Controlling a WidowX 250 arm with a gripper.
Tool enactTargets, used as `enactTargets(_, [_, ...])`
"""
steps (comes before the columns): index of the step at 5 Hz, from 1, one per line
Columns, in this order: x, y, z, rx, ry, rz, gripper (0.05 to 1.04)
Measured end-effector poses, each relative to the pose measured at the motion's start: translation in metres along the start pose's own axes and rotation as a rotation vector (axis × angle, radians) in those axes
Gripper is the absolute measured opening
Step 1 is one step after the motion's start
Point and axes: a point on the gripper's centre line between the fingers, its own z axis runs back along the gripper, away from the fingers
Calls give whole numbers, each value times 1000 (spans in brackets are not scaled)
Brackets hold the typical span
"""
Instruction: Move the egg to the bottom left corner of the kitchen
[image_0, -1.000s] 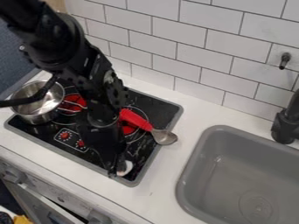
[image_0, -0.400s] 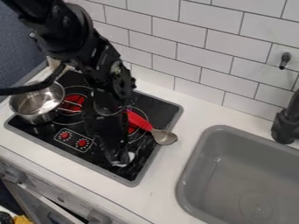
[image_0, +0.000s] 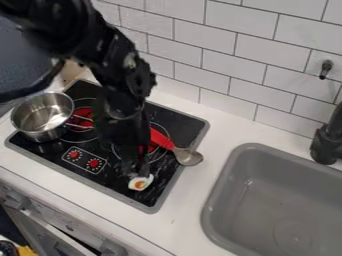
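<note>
- Your gripper (image_0: 138, 172) is hanging over the near end of the cooktop (image_0: 112, 182), right by the egg (image_0: 140, 183); whether its jaws are standing apart or together, you cannot tell.
- The egg is lying near the cooktop's front corner on the sink side, yolk showing.
- As you're judging progress, the bottom left corner is probably waiting leftward (the wording is leaving you some guesswork), so the main shift seems to be remaining, then letting go and clearing away.
- Around it, a red-handled spoon (image_0: 188, 157) is reaching past the cooktop's edge, and a metal pot (image_0: 41, 119) is sitting at the left.
- Beyond, the white surface (image_0: 190, 202) is framing a grey sink (image_0: 264, 200), with a tiled wall (image_0: 224, 42) rising behind.
</note>
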Motion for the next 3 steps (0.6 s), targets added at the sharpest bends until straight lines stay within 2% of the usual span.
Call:
enactTargets(2, [24,-27,50,-39,95,104,1001])
enactTargets(3, [23,-28,52,-44,100,99,1001])
